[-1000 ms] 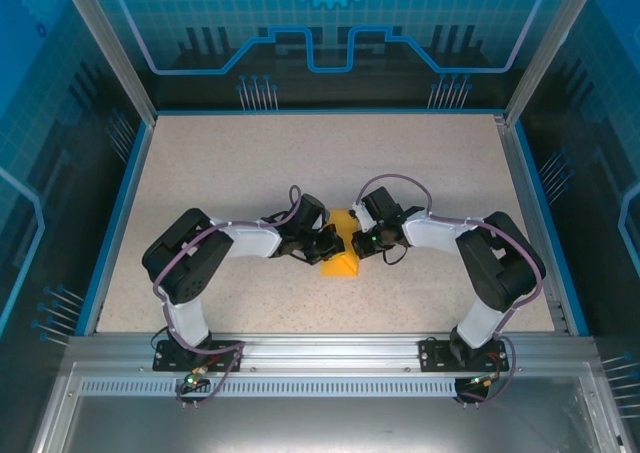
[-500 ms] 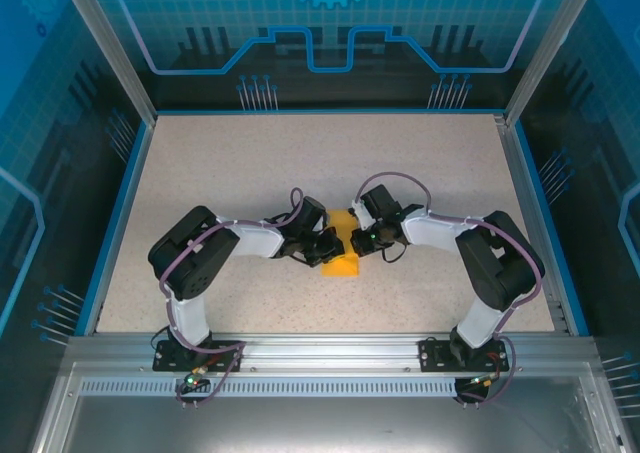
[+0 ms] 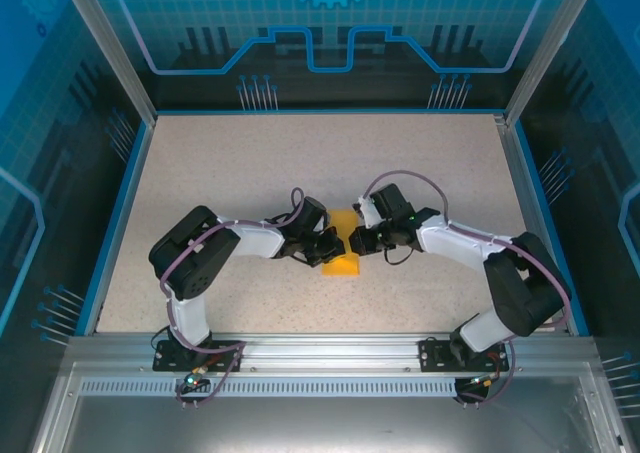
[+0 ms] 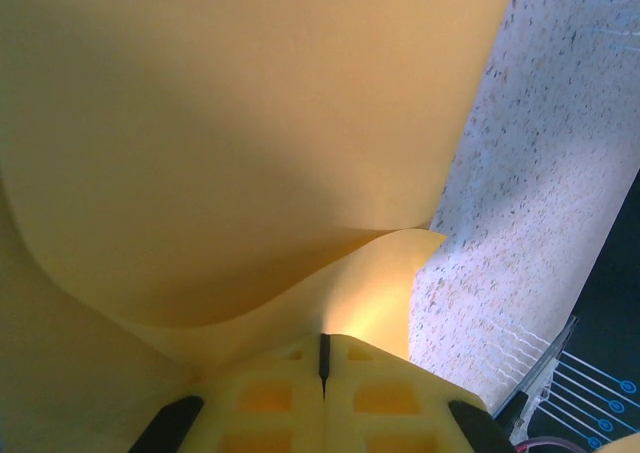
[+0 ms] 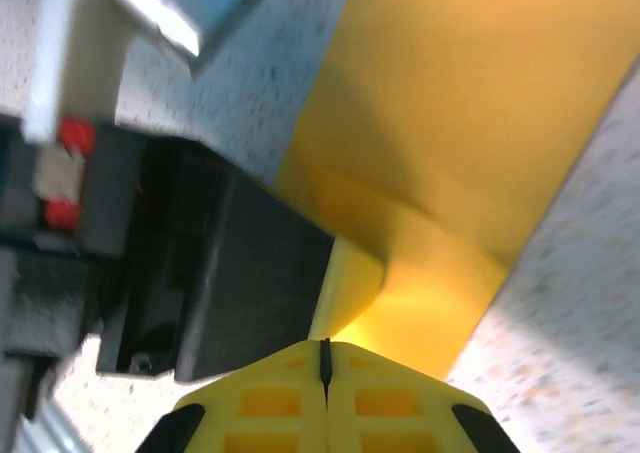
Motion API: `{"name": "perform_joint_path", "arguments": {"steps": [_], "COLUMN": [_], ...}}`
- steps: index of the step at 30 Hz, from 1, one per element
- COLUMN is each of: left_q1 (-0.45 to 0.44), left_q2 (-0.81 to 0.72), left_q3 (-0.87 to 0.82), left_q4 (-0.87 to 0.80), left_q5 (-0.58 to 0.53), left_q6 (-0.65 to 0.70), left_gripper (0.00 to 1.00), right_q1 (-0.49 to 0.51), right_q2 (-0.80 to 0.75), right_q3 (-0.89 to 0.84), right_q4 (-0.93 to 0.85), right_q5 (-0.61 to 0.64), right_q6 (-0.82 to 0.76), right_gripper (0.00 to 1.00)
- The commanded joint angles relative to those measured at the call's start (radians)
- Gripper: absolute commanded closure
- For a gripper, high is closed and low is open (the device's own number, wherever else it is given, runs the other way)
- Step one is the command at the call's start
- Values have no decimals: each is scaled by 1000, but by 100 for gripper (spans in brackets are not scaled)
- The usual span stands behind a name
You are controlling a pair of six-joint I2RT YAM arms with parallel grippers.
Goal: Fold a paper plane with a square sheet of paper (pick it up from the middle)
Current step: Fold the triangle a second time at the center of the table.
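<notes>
Left fingers (image 4: 270, 403) pressed together, yellow pads meeting at a thin seam, tips right up against the paper sheet (image 4: 250, 123), which curls up and over them; cannot tell if a layer is pinched between the pads. Right fingers (image 5: 385, 403) also together with the same thin seam. Their tips sit at the sheet's edge, with a small curled lip of paper just ahead; cannot tell if anything is gripped. The left arm's black wrist body (image 5: 230, 273) sits just to the left of that lip, close to the paper. From the top camera the two sets of fingers face each other across the sheet, left from the left and right from the right. The sheet is partly folded, a narrow orange-yellow shape lying on the speckled bench (image 3: 300, 163) about mid-width, in the near half. Its near end pokes out below the fingers. Both arms are bent inward toward the middle. A blue frame (image 3: 118, 213) edges the bench.
</notes>
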Motion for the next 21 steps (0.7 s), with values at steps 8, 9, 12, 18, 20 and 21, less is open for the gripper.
{"name": "perform_joint_path", "arguments": {"steps": [8,9,12,18,20,21], "left_q1": [-17,-17,-16,-18,-18,-18], "left_q2": [30,30,28,29,28,28], "left_q3": [-4,-4,-5,-2,-2,-2], "left_q4": [-53,-53,-53,-55,-56,-57], "left_q5": [-25,-25,-26,-22,-22,-22], "left_q6": [20,20,20,22,23,23], "left_gripper": [100,100,100,100,100,100], "right_q1": [21,22,21,11,1,-6], "right_q2": [54,62,92,124,126,127], "right_q3": [-79,-71,-44,-23,-33,-40], "right_q4": [61,52,31,-8,-11,-14], "right_q5": [-142,-139,-128,-103,-105,-112], "right_q6": [171,169,164,155,152,150], "right_gripper": [98,98,98,98,97,97]}}
